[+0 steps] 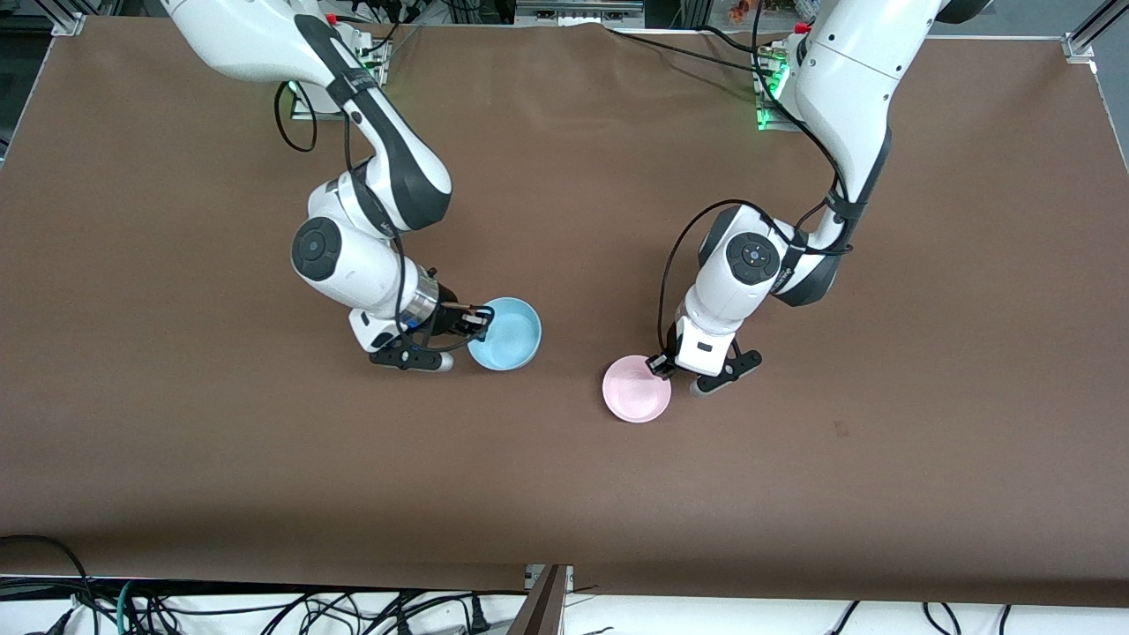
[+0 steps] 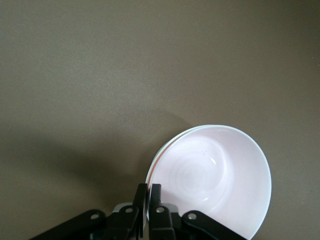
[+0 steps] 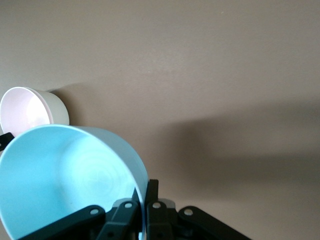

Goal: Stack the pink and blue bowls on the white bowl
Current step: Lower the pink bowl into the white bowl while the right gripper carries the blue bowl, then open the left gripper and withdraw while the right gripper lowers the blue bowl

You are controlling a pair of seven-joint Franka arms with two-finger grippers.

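— Near the table's middle, the right gripper [image 1: 481, 324] pinches the blue bowl [image 1: 505, 333] by its rim; the left gripper [image 1: 660, 366] is clamped on the pink bowl [image 1: 635, 389]'s rim, seemingly nested in the white bowl [image 2: 155, 172].
— Next?
— Probably carrying blue over pink, centred, then letting go.

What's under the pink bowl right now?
A second, white rim edges the pink bowl, so the white bowl seems nested beneath; its inside is covered. Left claw pinches their rim; right claw grips the blue bowl.
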